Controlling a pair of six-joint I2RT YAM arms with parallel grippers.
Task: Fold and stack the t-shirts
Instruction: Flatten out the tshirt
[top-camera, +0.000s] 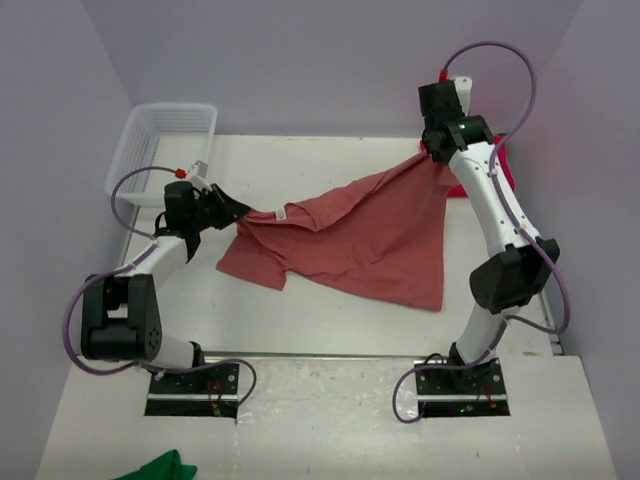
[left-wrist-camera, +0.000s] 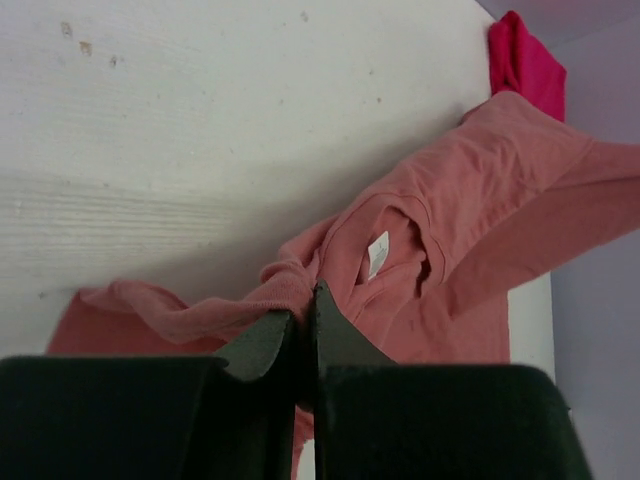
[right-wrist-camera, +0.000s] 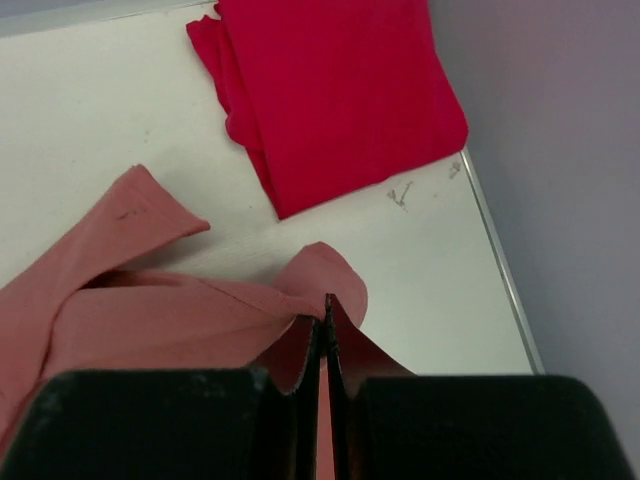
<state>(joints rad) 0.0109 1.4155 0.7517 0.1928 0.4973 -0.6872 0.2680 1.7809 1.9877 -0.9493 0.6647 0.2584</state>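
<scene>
The dusty salmon-red t-shirt (top-camera: 365, 235) is stretched across the table between my two arms, its lower part lying on the surface. My left gripper (top-camera: 240, 211) is shut on its left edge near the collar; in the left wrist view the gripper (left-wrist-camera: 305, 310) pinches bunched cloth, with the white neck label (left-wrist-camera: 377, 253) just beyond. My right gripper (top-camera: 432, 155) is shut on the shirt's far right corner, seen in the right wrist view (right-wrist-camera: 326, 320). The crimson t-shirt (right-wrist-camera: 335, 85) lies folded at the far right table edge, partly hidden behind my right arm in the top view (top-camera: 503, 165).
A white plastic basket (top-camera: 160, 150) stands at the far left corner. A small green cloth (top-camera: 160, 468) lies on the near platform in front of the left arm base. The table's right edge (right-wrist-camera: 500, 270) runs close to the crimson shirt.
</scene>
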